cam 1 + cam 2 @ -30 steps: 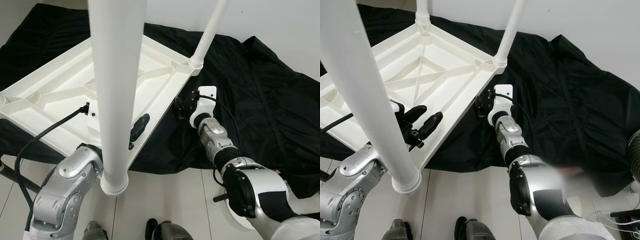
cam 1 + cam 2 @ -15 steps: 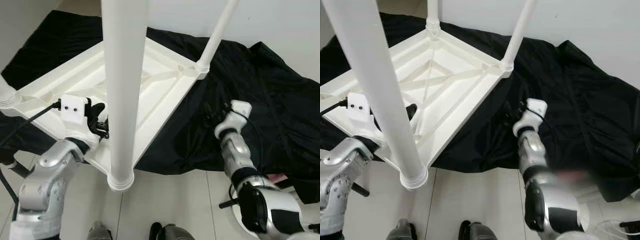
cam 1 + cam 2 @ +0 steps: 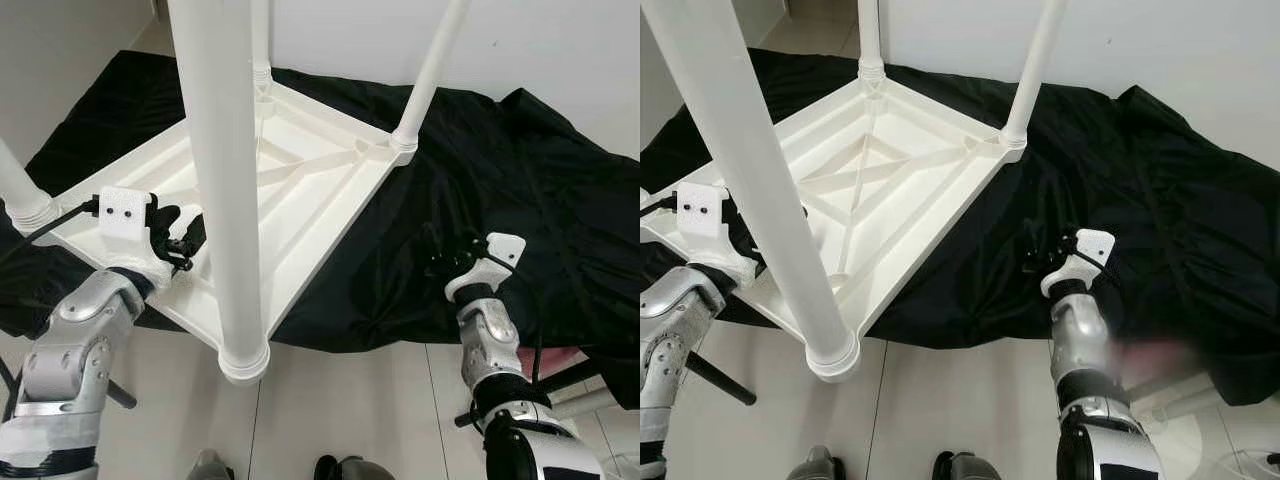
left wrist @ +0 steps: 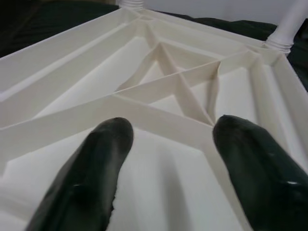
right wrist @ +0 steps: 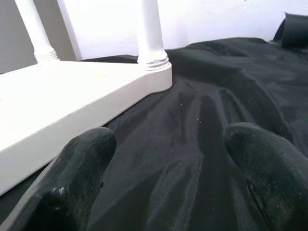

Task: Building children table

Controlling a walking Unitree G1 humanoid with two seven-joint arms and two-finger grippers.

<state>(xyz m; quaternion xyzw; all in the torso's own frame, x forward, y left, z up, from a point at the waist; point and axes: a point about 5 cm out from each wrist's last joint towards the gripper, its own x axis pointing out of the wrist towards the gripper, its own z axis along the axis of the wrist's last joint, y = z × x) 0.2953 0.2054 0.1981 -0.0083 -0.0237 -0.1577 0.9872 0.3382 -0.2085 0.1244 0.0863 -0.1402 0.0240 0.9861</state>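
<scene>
A white plastic children's table [image 3: 310,185] lies upside down on a black cloth [image 3: 530,180], its ribbed underside facing up. Its white legs point upward: a thick near leg [image 3: 222,190], a far right leg [image 3: 430,70] and a far leg [image 3: 870,40]. My left gripper [image 3: 176,236] is open at the table's near left rim; its fingertips [image 4: 103,144] hover over the ribbed underside [image 4: 168,82]. My right gripper [image 3: 441,256] is open over the cloth [image 5: 192,110], clear of the table's right edge [image 5: 72,101] and holding nothing.
Pale tiled floor [image 3: 350,400] runs in front of the cloth. A black leg of the work table stands at the near left. A white wall [image 3: 560,50] stands behind. The cloth is rumpled into folds on the right.
My right gripper has drawn back from the table's right edge to a spot over the cloth. My left gripper has moved left, away from the near leg. The camera view has shifted.
</scene>
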